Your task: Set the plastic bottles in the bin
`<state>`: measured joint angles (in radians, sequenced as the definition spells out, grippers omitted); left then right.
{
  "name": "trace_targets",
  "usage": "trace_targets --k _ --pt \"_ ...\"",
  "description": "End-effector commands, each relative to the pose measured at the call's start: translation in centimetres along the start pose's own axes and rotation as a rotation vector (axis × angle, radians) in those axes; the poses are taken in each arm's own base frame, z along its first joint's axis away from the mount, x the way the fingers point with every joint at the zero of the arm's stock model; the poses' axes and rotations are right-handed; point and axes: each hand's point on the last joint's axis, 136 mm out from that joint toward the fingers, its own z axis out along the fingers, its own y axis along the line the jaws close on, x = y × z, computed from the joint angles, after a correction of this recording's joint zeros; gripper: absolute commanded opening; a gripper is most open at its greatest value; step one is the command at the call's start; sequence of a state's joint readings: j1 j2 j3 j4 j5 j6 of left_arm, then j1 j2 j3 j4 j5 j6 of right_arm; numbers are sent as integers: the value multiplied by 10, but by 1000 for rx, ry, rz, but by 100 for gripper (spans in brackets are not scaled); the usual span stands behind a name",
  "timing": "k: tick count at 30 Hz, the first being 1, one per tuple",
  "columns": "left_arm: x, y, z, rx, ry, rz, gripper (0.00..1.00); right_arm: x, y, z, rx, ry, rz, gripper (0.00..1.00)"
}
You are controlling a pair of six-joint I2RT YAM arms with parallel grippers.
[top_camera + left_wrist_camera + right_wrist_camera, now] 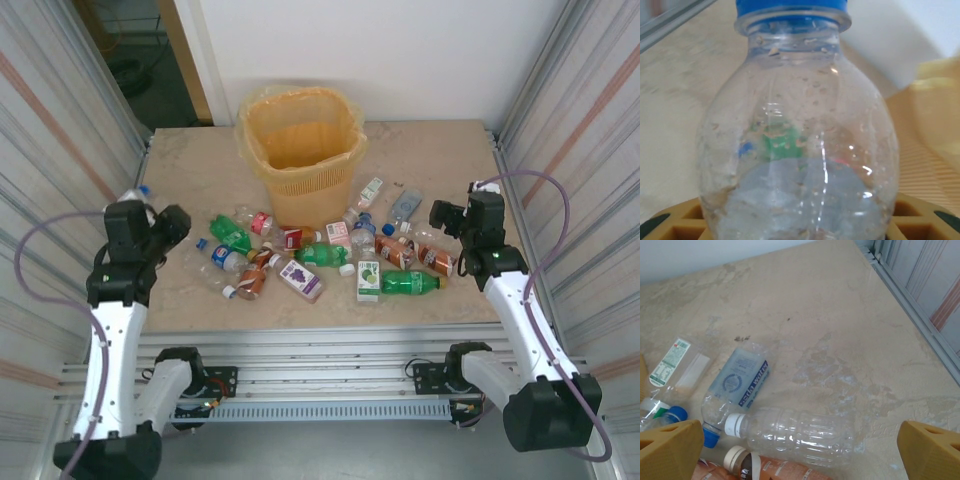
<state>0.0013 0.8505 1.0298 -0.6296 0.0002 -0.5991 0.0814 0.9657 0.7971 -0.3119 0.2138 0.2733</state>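
Between my left gripper's (150, 212) yellow fingers (675, 227) stands a clear bottle with a blue cap (795, 140), held above the table's left side; the gripper is shut on it. The orange-yellow bin (305, 185) with its yellow liner stands at the back centre. Several plastic bottles lie in front of it, among them a green one (410, 283) and a purple-labelled one (300, 278). My right gripper (800, 455) hangs open at the right over a clear white-capped bottle (800, 435), holding nothing. Next to that bottle lie a blue-labelled water bottle (735, 385) and a brown-labelled one (775, 471).
Corrugated metal walls (60, 130) close in both sides of the table, and a metal rail (910, 300) runs along the right edge. The beige tabletop (440, 150) lies bare right of the bin. A small green carton (368, 280) lies among the bottles.
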Motion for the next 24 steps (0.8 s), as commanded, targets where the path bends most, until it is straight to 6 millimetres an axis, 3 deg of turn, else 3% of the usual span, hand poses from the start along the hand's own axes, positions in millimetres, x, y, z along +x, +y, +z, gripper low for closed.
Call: trace_targets --k 1,7,11,18,24 --pt "-43 -64 -3 149 -108 148 29 -11 -2 -13 15 -25 33 98" --pt "-79 -173 3 371 -154 358 28 -12 -7 -21 38 -23 43 98" --pt "-92 -231 12 486 -176 471 28 -12 -11 -26 51 -28 55 98" --pt "-91 -306 39 665 -178 622 29 -12 -14 -32 63 -37 84 98" --pt "-69 -342 72 741 -146 750 31 -16 -10 -37 31 -40 104 98"
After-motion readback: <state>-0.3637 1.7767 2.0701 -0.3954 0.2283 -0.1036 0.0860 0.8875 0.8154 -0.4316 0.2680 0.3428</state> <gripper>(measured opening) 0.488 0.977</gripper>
